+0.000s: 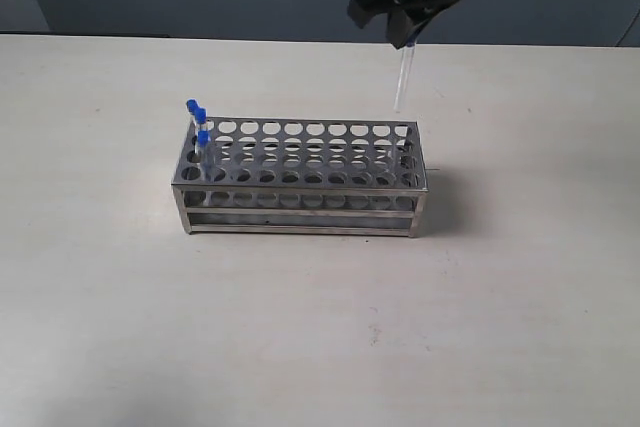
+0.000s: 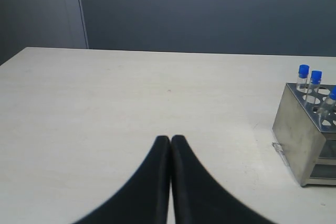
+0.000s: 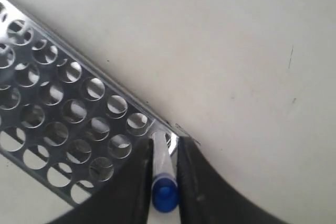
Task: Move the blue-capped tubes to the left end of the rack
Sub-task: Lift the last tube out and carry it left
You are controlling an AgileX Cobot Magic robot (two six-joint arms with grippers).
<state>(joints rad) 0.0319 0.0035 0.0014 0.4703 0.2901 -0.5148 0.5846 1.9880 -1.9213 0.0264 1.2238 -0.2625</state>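
Exterior camera stands off at moderate distance, looking obliquely down on the table (image 1: 500, 327) with the rack (image 1: 300, 187) lengthwise mid-frame; left wrist camera looks low and nearly level toward its frame-left end, while right wrist camera looks steeply down, close over the opposite end.

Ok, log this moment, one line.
right end effector: holds blue-capped tube above rack right end | left end effector: shut, empty | three tubes seated left

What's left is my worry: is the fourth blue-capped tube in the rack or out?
Out: the right tool holds the tube above the right end of the rack.
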